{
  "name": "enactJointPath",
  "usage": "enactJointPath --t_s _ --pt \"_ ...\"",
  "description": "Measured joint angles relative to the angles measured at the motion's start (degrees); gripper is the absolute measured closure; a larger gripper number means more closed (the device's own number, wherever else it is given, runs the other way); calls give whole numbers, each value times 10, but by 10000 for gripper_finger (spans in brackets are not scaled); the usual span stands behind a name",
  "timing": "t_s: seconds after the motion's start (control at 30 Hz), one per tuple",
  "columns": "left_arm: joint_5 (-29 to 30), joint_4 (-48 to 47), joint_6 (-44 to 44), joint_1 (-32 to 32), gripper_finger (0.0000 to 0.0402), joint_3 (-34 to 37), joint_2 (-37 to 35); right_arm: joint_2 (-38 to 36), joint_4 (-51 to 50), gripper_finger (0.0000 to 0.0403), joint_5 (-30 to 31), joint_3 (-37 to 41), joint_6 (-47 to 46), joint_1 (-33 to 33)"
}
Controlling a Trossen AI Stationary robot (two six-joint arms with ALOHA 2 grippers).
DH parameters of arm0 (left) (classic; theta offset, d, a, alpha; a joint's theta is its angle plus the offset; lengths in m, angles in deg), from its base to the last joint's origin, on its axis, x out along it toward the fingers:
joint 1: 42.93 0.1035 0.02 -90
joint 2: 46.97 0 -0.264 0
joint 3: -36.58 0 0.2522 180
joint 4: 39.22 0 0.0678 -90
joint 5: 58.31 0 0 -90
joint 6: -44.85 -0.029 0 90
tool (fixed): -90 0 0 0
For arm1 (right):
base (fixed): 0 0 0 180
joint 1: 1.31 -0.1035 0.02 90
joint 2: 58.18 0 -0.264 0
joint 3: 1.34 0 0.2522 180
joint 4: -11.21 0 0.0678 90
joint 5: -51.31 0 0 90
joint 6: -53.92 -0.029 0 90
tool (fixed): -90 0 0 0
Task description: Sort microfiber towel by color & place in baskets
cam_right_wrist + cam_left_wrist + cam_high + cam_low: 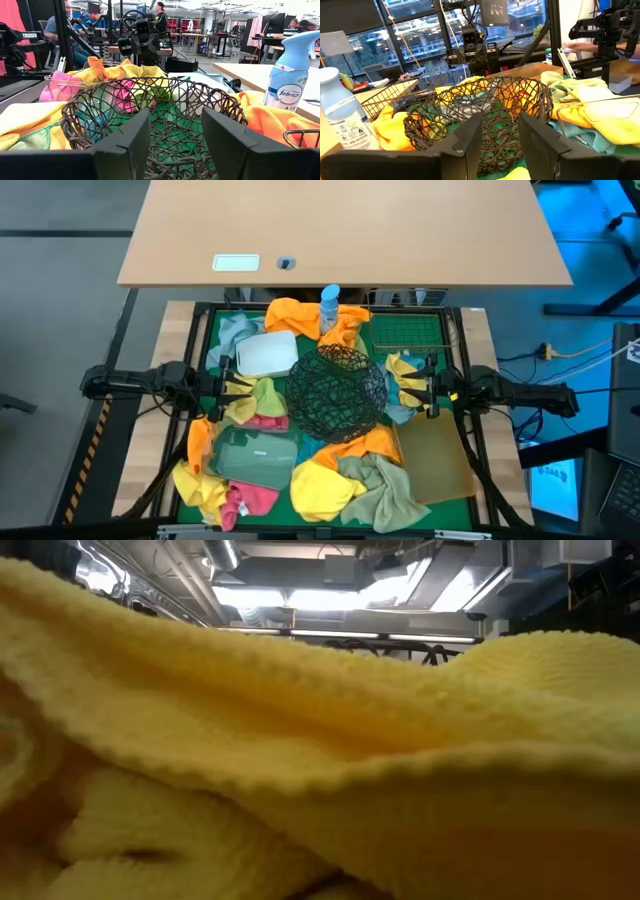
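Work area: green mat [425, 512] inside a black frame, crowded with towels and containers; little bare green shows except along the near edge.
Tan rectangular bin [437, 460]: near right corner, its floor bare, its outer wall close to the frame rail.
Round black wire-mesh bowl [336, 392]: centre of the mat, directly between the two grippers; nothing visible inside; towels press against its near and far sides.
Square wire basket [408, 332]: far right corner, green floor showing, no towel in it.
White rectangular tub [266, 352]: far left of the bowl, just beside it.
Clear plastic tray [256, 454]: near left, lying over a grey-green towel, with yellow and pink towels around it.
Towels: orange one [298, 316] at the far edge, an olive one [382, 486] and a yellow one [322, 489] at the near edge.
Spray bottle [330, 305]: upright on the orange towel, far edge.
Left gripper [236, 386]: just left of the bowl, fingers parted, holding nothing.
Right gripper [416, 388]: just right of the bowl, fingers parted, holding nothing.
Low view: blocked by yellow cloth [320, 770].
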Motion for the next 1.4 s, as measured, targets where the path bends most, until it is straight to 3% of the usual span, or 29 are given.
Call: enactJointPath --t_s 1.23,1.4 --pt "0 0 0 0 280 0 0 0 0 224 0 0 -4 0" --pt "0 0 0 0 280 0 0 0 0 224 -1 0 -78 0"
